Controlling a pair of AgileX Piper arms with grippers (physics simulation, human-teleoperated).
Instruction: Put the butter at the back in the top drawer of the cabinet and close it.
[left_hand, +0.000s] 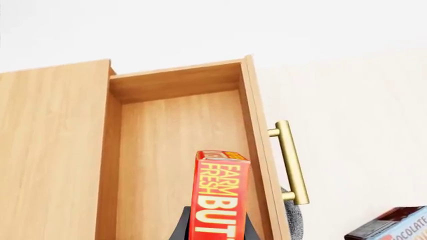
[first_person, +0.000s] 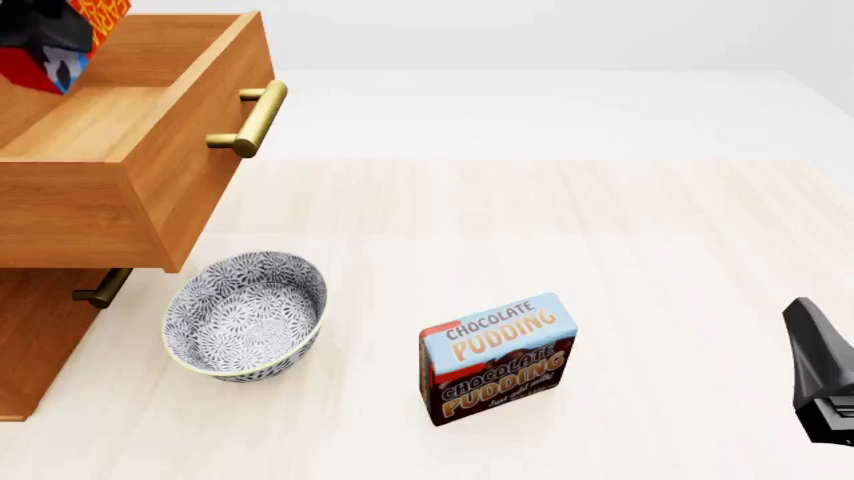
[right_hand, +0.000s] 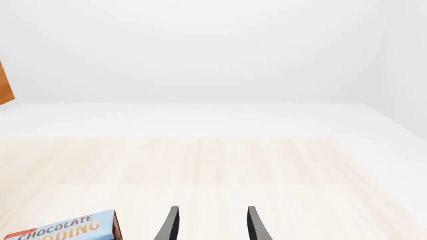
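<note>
The butter (left_hand: 221, 197) is a red and orange box held upright between my left gripper's (left_hand: 213, 229) dark fingers, above the inside of the open top drawer (left_hand: 179, 145). In the front view the butter (first_person: 38, 62) and left gripper (first_person: 44, 25) hang over the pulled-out top drawer (first_person: 127, 125) of the cabinet (first_person: 34, 345) at the far left. The drawer's brass handle (first_person: 251, 118) faces right. My right gripper (right_hand: 212, 225) is open and empty, low at the right edge of the table (first_person: 818, 372).
A patterned grey bowl (first_person: 247, 315) stands on the table just in front of the cabinet, below the open drawer. A chocolate pudding box (first_person: 498, 357) stands right of the bowl. A lower drawer's handle (first_person: 103, 288) shows under the open drawer.
</note>
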